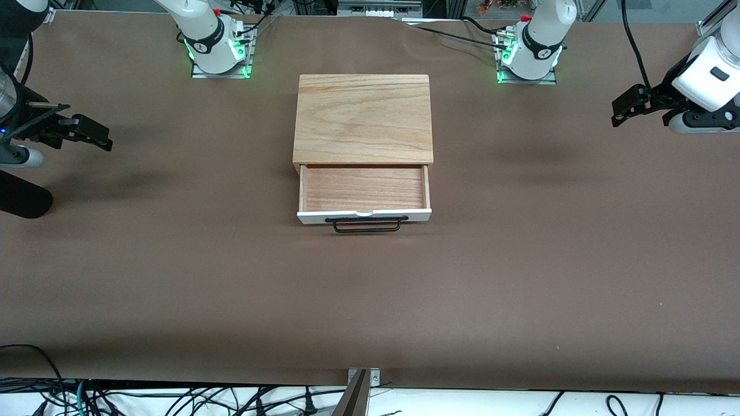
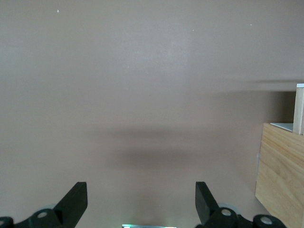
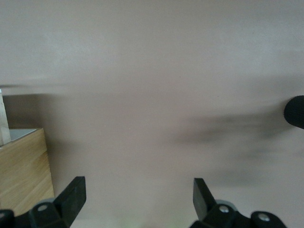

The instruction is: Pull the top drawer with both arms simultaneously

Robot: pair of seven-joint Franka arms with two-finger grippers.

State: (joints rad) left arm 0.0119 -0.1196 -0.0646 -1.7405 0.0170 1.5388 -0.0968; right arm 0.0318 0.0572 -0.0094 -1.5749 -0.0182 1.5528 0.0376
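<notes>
The top drawer (image 1: 364, 189) stands pulled out of the wooden cabinet (image 1: 363, 118) in the middle of the table. Its reddish wood inside is empty. Its white front panel (image 1: 419, 215) and black wire handle (image 1: 366, 224) face the front camera. Nothing touches the handle. My left gripper (image 1: 620, 111) is open and empty, held over the bare table at the left arm's end, well apart from the cabinet. My right gripper (image 1: 99, 136) is open and empty over the bare table at the right arm's end. The wrist views show the left gripper (image 2: 141, 197) and right gripper (image 3: 137, 195) with jaws wide apart over the brown table.
The cabinet's side shows at the edge of the left wrist view (image 2: 280, 175) and the right wrist view (image 3: 23, 175). A black cylinder (image 1: 23, 199) lies at the right arm's end of the table. Cables (image 1: 173, 398) run below the table's front edge.
</notes>
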